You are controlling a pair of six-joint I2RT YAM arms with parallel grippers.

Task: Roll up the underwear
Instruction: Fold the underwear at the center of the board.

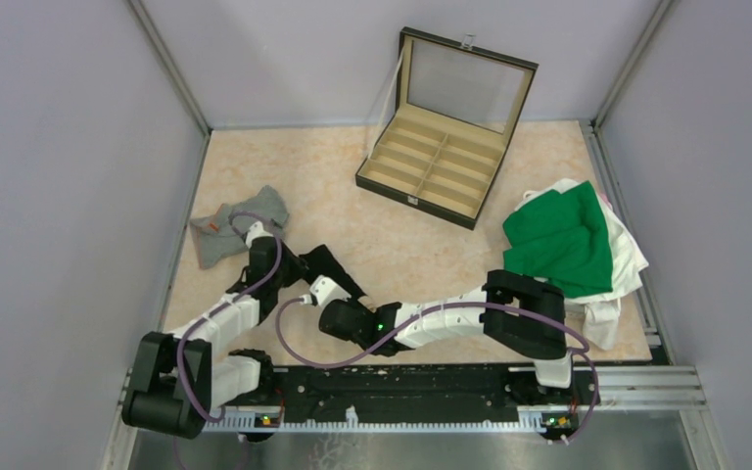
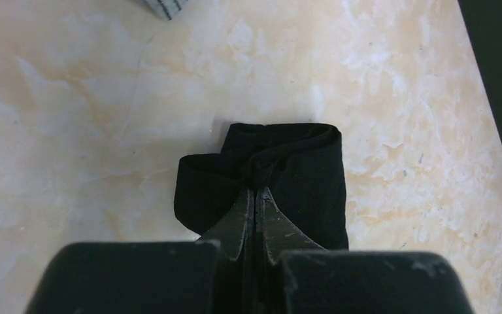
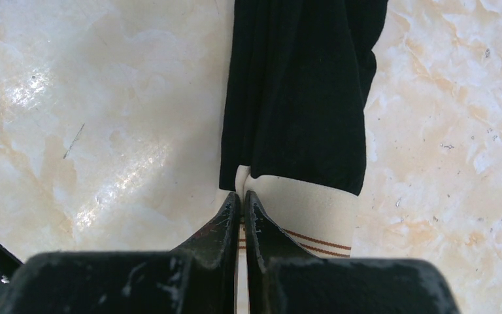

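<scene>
The black underwear [image 1: 331, 262] lies folded into a narrow strip on the marbled table between my two grippers. In the left wrist view my left gripper [image 2: 257, 190] is shut on a bunched fold at one end of the black underwear [image 2: 301, 190]. My right gripper [image 3: 242, 196] is shut on the cream, brown-striped waistband [image 3: 320, 219] at the other end of the black underwear [image 3: 301, 85]. From above, the left gripper [image 1: 297, 260] and right gripper [image 1: 341, 281] stand close together. The heather grey underwear [image 1: 240, 223] with an orange label lies flat at the left.
An open compartmented case [image 1: 439, 162] stands at the back centre; its dark side [image 2: 500, 85] shows in the left wrist view. A pile of green and white clothes [image 1: 568, 245] lies at the right edge. Walls enclose the table on three sides.
</scene>
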